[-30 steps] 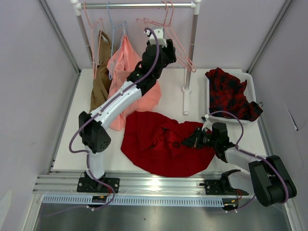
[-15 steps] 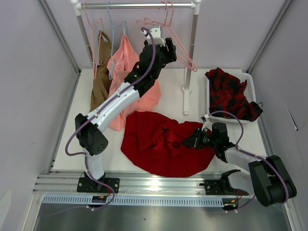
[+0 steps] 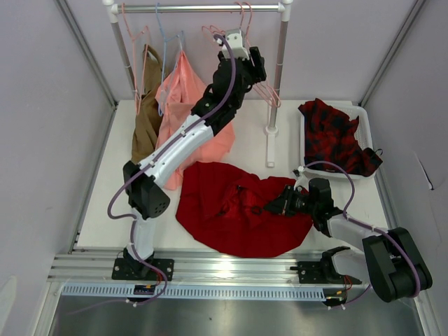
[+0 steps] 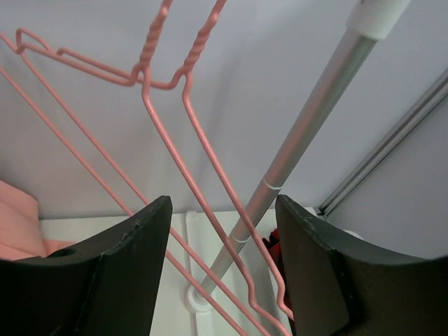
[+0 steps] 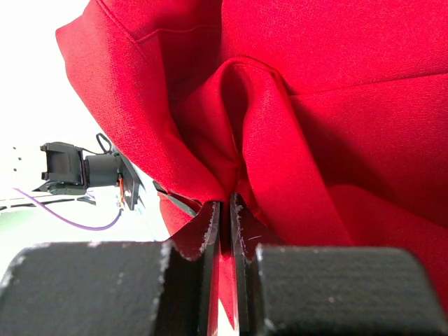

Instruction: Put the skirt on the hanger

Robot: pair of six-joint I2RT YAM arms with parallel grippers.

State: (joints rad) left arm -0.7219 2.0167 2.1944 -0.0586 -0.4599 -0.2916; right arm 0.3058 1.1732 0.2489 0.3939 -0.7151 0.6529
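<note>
Top external: bin (image 3: 302,143) holds checked garment (image 3: 334,136); right gripper (image 5: 222,213) pinches skirt (image 5: 315,84), left gripper (image 4: 222,203) (jaws apart) seemingly straddles hanger (image 4: 198,45).

Matt deep-red cloth on the skirt (image 5: 315,84), finely woven, soft in the folds; catches no sheen. Thin pale-pink wire for the hanger (image 4: 199,42), smooth-coated, twisted at the neck. Brushed metal with a dull satin gleam on the rack pole (image 4: 299,140), capped in white plastic. Matt black plastic, faintly grainy, on the left gripper fingers (image 4: 133,273) and right gripper fingers (image 5: 91,287).
</note>
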